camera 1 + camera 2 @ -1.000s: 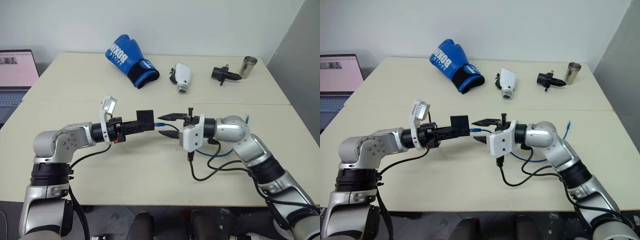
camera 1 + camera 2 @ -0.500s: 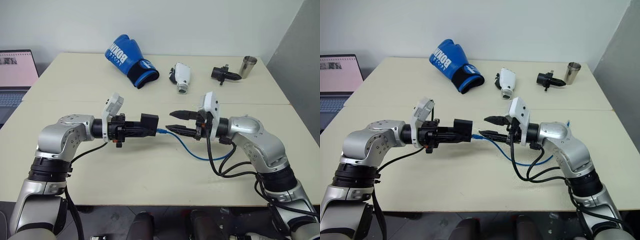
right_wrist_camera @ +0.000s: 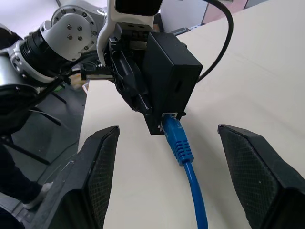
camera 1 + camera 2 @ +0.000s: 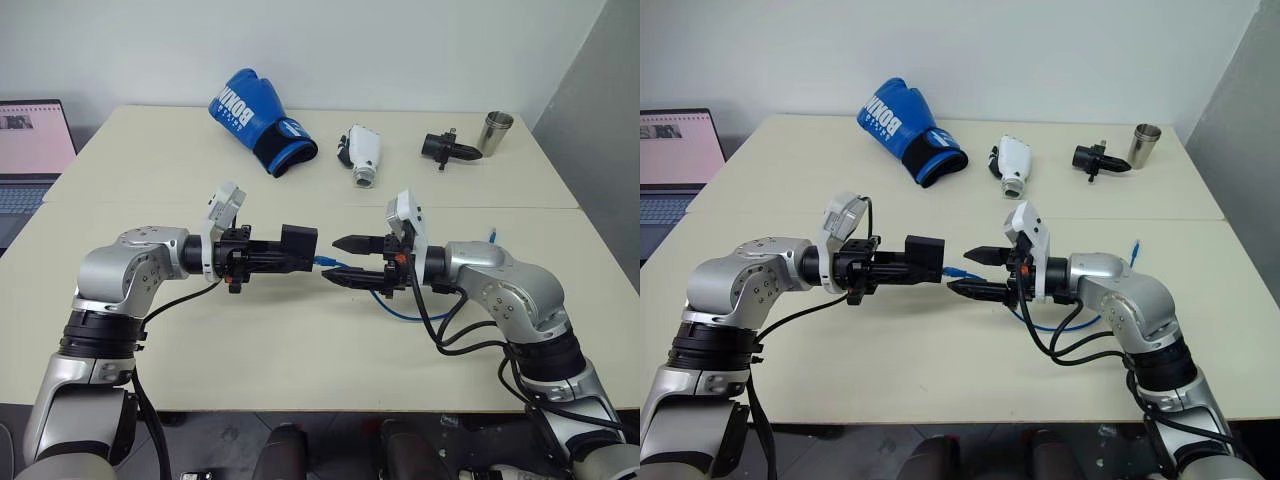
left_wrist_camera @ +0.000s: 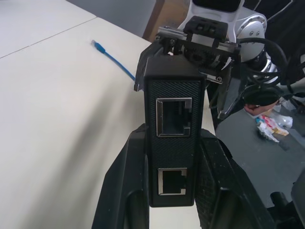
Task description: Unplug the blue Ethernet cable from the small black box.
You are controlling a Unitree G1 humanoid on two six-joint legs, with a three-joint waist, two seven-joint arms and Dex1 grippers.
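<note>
Cord and box look light: the blue Ethernet cable (image 3: 187, 162) is thin and limp, sagging from its plug down to the surface (image 4: 300, 340), while the small black box (image 4: 298, 243) is rigid, smooth plastic clamped in the left pincer (image 4: 281, 257). The plug sits in the box's side, directly ahead of the right pincer (image 4: 345, 258), between its widely parted fingers (image 3: 95, 167). Best hold is probably the stiff blue boot just behind the plug, since the cord would only flex and slip.
</note>
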